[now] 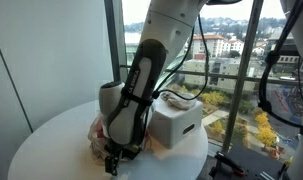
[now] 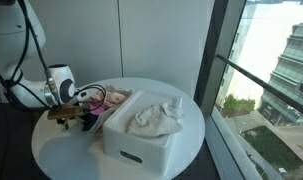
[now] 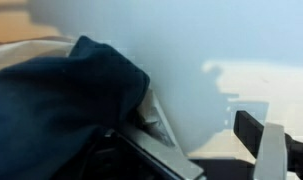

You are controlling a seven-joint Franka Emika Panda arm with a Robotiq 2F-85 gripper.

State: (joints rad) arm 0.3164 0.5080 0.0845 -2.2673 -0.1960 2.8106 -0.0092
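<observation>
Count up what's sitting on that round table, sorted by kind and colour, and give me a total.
White bin: 1
White cloth on the bin: 1
Pinkish cloth beside the bin: 1
Dark blue cloth: 1
Bright pink cloth: 1
Total: at least 5

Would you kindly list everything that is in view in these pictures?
table: one, white, round, beside the window
window: one glazed wall, buildings and trees outside
box: one, white, upside down, on the table
white cloth: one, cream-white, crumpled, lying on the box
pile of clothes: one, pinkish, patterned, on the table beside the box
dark cloth: one, dark blue, right at the gripper in the wrist view
arm: one, white and black, bent down over the table
gripper: one, dark, low at the pile; open
</observation>
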